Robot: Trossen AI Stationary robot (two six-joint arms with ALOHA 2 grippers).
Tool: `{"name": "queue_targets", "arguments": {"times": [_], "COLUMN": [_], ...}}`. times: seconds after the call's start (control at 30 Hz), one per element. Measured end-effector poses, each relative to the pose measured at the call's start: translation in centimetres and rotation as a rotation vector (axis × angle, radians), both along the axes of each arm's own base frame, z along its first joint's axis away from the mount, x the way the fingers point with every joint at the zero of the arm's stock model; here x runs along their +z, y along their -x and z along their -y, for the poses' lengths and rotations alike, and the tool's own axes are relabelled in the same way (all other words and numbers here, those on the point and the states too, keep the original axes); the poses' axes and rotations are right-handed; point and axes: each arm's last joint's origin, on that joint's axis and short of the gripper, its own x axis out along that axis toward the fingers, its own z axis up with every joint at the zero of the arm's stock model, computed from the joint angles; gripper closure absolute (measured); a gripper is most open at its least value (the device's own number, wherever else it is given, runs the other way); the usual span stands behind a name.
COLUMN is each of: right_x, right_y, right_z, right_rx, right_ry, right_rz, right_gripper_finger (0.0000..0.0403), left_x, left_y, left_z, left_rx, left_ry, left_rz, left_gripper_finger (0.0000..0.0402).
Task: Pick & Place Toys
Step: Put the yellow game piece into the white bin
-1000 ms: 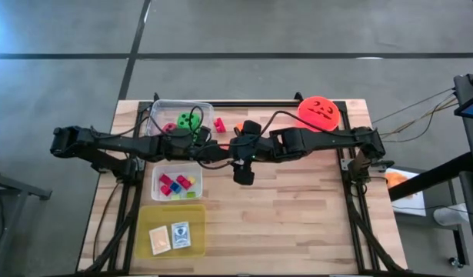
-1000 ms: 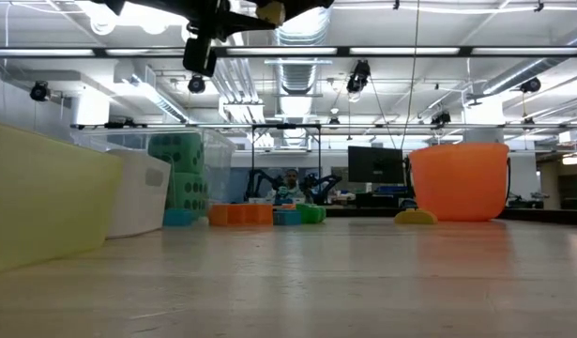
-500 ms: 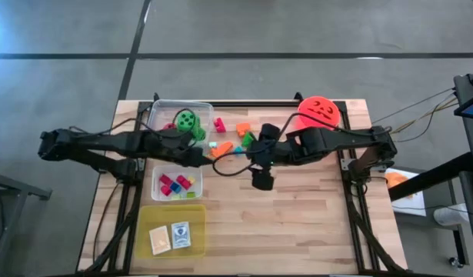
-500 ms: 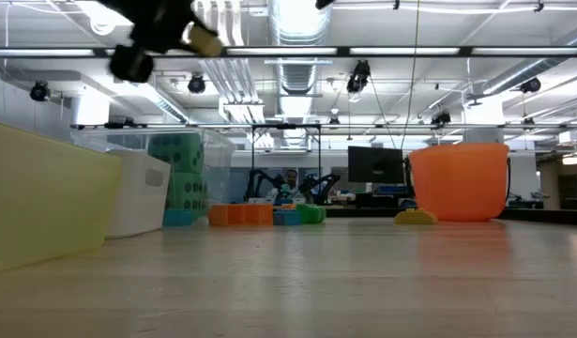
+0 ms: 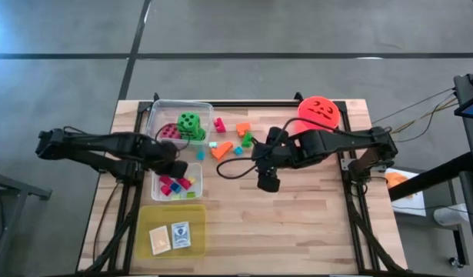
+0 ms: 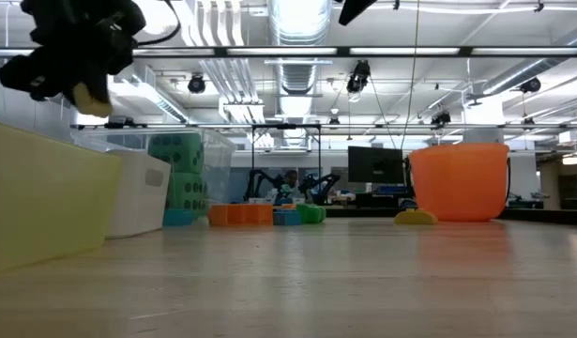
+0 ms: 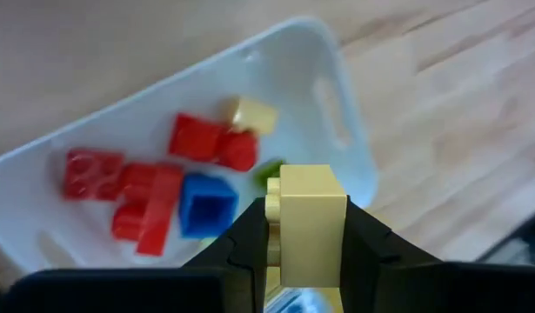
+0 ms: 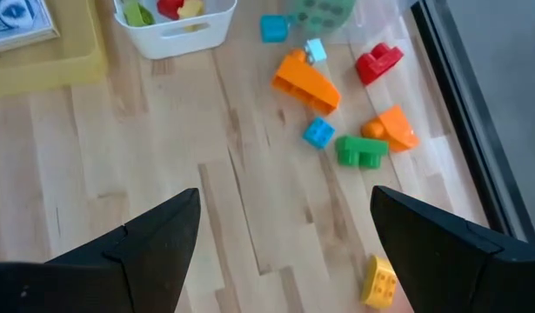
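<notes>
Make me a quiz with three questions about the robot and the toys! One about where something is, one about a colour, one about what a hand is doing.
1. Where is the green die?
A. in the clear tub
B. in the bucket
C. on the floor

2. What colour is the block held by the left gripper?
A. blue
B. pale yellow
C. black

3. How are the right gripper fingers?
A. shut on a card
B. shut on a die
C. open, empty

Answers: 1 A, the high view shows it inside the clear tub. 2 B, the left wrist view shows it. 3 C, bare table shows between them.
</notes>
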Motion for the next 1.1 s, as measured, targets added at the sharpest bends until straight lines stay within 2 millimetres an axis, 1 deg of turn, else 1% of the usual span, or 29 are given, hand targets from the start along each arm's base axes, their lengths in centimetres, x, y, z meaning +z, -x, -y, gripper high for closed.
{"name": "queue_targets", "arguments": {"times": [0.17, 0.43, 0.6, 0.83, 1.1], "right_x": [-0.1, 0.1, 0.1, 0.1, 0.1], "right_y": [0.0, 0.3, 0.3, 0.3, 0.3], "right_z": [0.0, -0.1, -0.2, -0.2, -0.2], "right_rx": [0.000, 0.006, 0.008, 0.008, 0.009], "right_ry": [0.001, 0.000, -0.001, -0.001, 0.000], "right_rz": [-0.005, 0.003, 0.003, 0.005, 0.003], "right_gripper_finger": [0.0071, 0.0070, 0.0070, 0.0070, 0.0070], "left_x": [-1.2, -3.9, -5.4, -6.4, -7.3], "left_y": [-0.6, -2.9, -3.9, -4.5, -5.0], "left_z": [0.6, 0.7, 0.8, 0.5, 0.6], "left_rx": [-0.036, -0.103, -0.139, -0.147, -0.176], "left_ry": [-0.005, -0.073, -0.095, -0.195, -0.208], "left_rz": [-0.112, -0.276, -0.358, -0.409, -0.444], "left_gripper_finger": [0.0318, 0.0318, 0.0318, 0.0318, 0.0318]}}
